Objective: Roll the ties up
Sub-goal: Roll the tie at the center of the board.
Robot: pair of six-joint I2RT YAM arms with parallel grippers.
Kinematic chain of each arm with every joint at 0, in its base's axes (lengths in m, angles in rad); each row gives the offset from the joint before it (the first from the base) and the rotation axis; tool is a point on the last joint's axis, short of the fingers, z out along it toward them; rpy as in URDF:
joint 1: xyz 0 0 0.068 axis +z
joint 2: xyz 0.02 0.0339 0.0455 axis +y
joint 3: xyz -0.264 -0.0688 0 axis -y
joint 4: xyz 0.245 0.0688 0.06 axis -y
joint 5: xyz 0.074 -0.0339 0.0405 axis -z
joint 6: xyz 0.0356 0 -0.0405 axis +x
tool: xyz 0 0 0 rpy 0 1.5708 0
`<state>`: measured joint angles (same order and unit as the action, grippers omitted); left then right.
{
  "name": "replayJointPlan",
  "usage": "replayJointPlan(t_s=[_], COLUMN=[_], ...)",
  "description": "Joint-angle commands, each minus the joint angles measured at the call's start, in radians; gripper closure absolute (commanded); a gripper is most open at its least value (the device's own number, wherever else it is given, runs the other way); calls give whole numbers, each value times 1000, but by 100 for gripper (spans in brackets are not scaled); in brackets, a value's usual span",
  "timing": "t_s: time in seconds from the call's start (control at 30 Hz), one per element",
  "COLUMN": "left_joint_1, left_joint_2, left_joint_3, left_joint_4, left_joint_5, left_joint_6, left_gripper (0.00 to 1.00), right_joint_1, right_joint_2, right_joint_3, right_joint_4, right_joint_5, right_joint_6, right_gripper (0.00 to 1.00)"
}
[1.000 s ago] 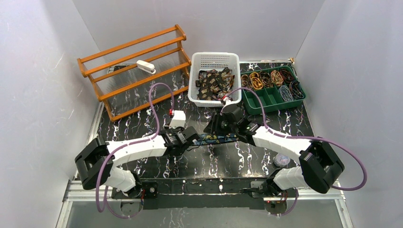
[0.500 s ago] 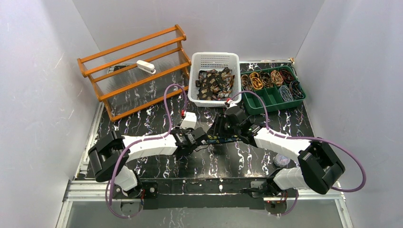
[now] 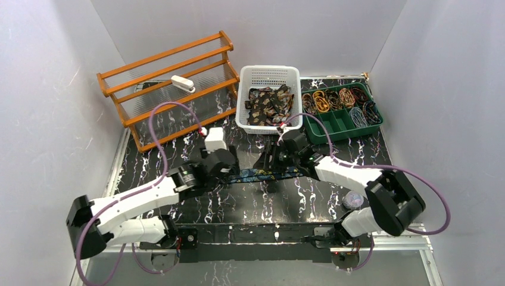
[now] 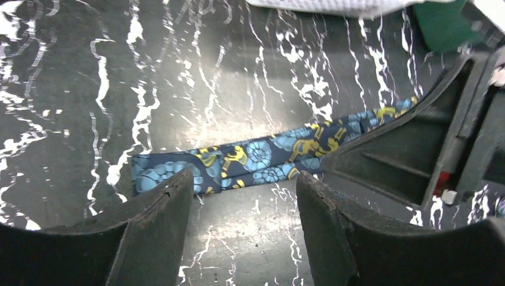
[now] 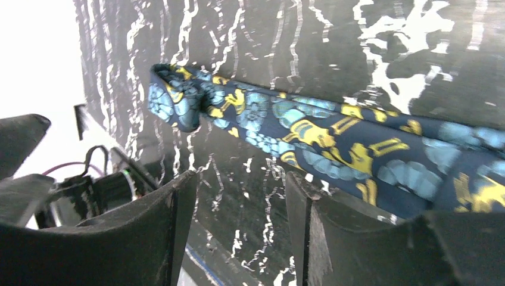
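Observation:
A dark blue tie (image 3: 262,174) with teal and gold paisley lies stretched flat on the black marbled table. In the left wrist view, the tie (image 4: 238,164) runs just beyond my left gripper (image 4: 244,186), which is open with bare table between its fingers. My left gripper (image 3: 232,173) sits at the tie's left end. The right wrist view shows the tie (image 5: 309,134) passing behind the right finger, its folded end (image 5: 175,101) at upper left. My right gripper (image 5: 238,182) is open and empty. It hovers over the tie's middle (image 3: 270,168).
A white basket (image 3: 269,70) at the back holds several dark brown ties (image 3: 269,104). To its right, a green tray (image 3: 336,124) holds rolled ties (image 3: 333,100). A wooden rack (image 3: 172,83) stands at back left. A small round object (image 3: 352,200) lies beside the right arm.
My left gripper has opened and let go of the tie, then drawn back left. My right gripper has opened wider. The tie now lies straighter on the table.

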<state>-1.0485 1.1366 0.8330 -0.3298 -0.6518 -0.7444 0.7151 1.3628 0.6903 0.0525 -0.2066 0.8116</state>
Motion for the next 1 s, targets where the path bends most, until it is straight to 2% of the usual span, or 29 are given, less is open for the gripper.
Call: replayJointPlan(t_s=[0.0,0.17,0.33,0.47,0.63,0.77,0.97], left_joint_1=[89,324,473,518,572,586,593], left_joint_2=[-92,-193,-229,-209,-219,-232,-242], left_joint_3=[-65,-191,-304,-319,-345,-361,-387], left_joint_4=[-105,-58,45,45,65,54,51], left_joint_5=[6,201,389,413,457,460,456], left_joint_6=[-40,-38,-38,-53,-73,-71,-76], left_gripper=[38,33,30,30,30,31,31], right_joint_1=[8,71,110,131,149,158,163], right_joint_2=[100,216,311,379,445,474,501], right_joint_3=[72,150,206,239,261,281,290], right_joint_4=[140,172,213,224,261,274,300], right_joint_5=[-159,-166,-174,-177,-189,-198,-213], right_joint_6=[42,70,112,132,150,149,167], right_gripper=[34,27,25,25,30,37,40])
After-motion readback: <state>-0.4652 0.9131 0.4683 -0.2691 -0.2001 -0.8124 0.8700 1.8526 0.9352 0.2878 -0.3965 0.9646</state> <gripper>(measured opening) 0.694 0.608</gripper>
